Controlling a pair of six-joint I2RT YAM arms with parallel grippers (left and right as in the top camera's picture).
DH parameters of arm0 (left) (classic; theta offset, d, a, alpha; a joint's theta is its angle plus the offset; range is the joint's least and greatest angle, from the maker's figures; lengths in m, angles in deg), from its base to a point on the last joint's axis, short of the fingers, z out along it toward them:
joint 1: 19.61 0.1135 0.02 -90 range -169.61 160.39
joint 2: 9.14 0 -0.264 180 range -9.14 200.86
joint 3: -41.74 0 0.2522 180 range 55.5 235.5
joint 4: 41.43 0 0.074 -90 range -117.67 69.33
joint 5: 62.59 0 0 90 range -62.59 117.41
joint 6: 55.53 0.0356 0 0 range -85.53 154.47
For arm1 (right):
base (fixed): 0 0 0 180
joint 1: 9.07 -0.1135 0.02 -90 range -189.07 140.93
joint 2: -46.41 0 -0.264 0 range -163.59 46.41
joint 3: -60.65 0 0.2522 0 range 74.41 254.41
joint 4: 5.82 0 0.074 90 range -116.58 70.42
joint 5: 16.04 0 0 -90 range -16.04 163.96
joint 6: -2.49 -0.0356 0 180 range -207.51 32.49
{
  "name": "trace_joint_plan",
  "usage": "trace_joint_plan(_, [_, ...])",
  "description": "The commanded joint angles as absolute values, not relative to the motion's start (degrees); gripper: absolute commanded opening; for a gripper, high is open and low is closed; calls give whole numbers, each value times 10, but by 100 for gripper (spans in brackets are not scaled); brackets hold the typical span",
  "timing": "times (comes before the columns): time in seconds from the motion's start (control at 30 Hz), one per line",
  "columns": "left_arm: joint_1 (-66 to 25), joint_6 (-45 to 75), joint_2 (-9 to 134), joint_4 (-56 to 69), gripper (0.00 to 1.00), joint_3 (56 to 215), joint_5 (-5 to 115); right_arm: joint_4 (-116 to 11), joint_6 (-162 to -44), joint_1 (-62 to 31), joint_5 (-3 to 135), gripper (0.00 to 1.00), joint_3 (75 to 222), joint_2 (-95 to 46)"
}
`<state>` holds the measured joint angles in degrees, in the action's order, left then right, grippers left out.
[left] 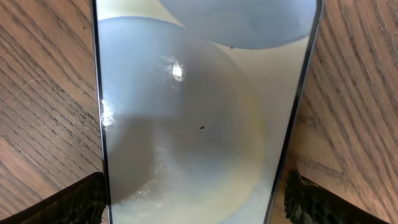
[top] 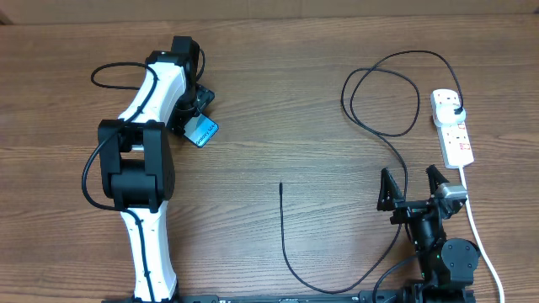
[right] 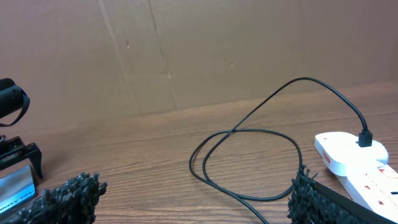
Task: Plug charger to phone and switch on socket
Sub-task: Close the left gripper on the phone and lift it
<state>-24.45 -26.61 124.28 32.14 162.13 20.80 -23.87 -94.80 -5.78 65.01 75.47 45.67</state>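
Wood-grain desk [top: 278,101], cardboard wall [right: 186,50] behind. Your left gripper [top: 196,116] is over the phone [top: 203,132] toward the far-left corner, fingers [left: 74,202] flanking its long edges; you can't tell whether they press it. Your right gripper [top: 413,187] is spread wide near the front-right corner. The charger [top: 281,210] is plugged into the socket [top: 452,126] by the right edge, with its tip lying mid-desk.

- Around the charger's [top: 281,210] tip: bare table [top: 278,109], open from every side.
- From tip toward phone [top: 202,132]: left gripper [top: 195,116] straddles it.
- Toward socket [top: 452,126]: cable loops, right gripper [top: 413,187].
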Motion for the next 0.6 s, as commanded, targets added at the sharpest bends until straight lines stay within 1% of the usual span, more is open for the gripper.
trace_joint_plan(0.0, [-245, -259, 1259, 326, 92, 1616, 210, -236, -950, -59, 654, 100, 749, 462])
trace_joint_plan(0.27, [-245, -259, 1259, 326, 91, 1616, 210, -236, -950, -59, 654, 100, 749, 462])
trace_joint_plan(0.57, [-245, -257, 1259, 328, 86, 1616, 210, -236, -950, -59, 654, 100, 749, 462])
